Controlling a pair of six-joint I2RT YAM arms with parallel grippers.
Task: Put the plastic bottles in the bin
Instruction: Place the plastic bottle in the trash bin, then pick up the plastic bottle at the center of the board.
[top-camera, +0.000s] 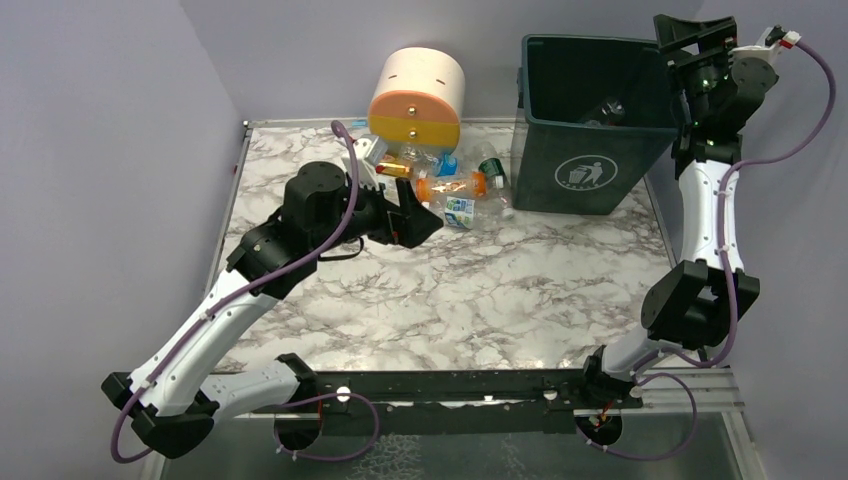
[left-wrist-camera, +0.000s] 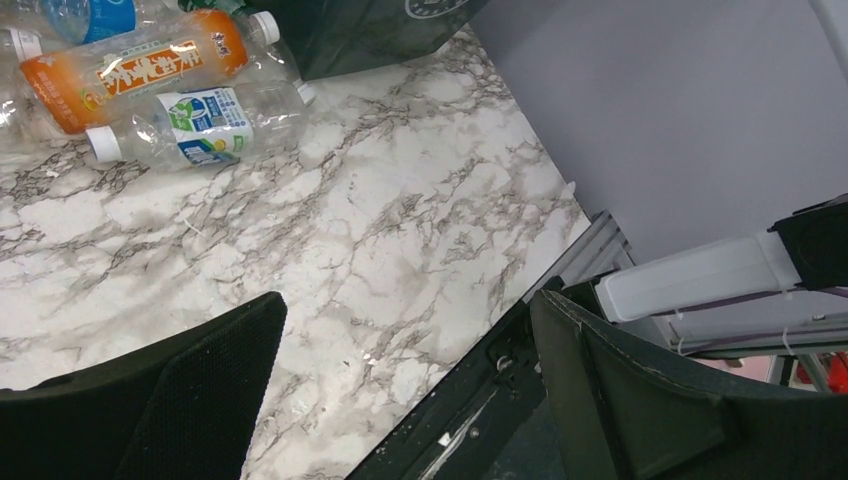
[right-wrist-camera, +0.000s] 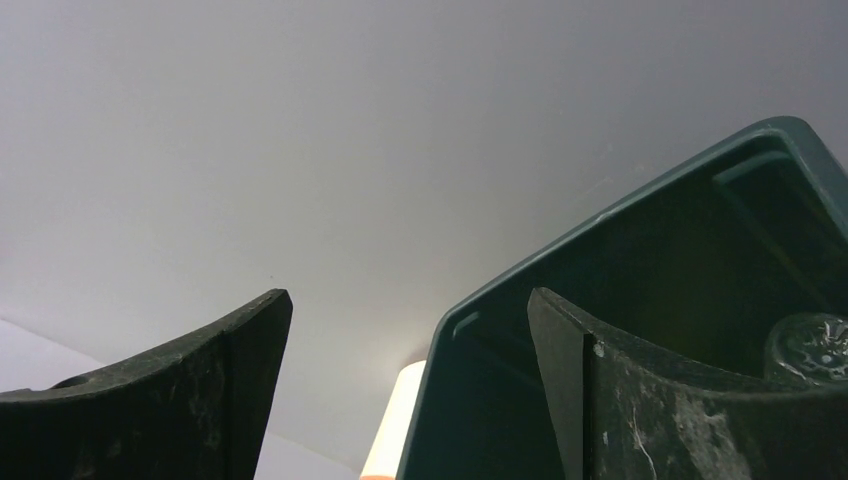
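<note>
Stretches the left arm (top-camera: 215, 320) high and forward from the near corner, elbow bent, wrist turned toward the middle. Holds the left gripper (top-camera: 425, 218) at full spread, nothing between its fingers (left-wrist-camera: 200, 400). Rears the right arm (top-camera: 705, 205) up tall at the far right, forearm steep, wrist tipped over. Shows the right gripper (top-camera: 682, 42) parted wide, apparently empty, though hard to read from above.

light: soft, even and bright in every view; shadows were faint.
glare: a mild sheen lay on the marble table (left-wrist-camera: 400, 250) between the left jaws.
focus: the fingers (right-wrist-camera: 180, 400) looked soft close to the lens.
dark: the bin (right-wrist-camera: 700, 250) interior beyond the right jaws stayed murky.
</note>
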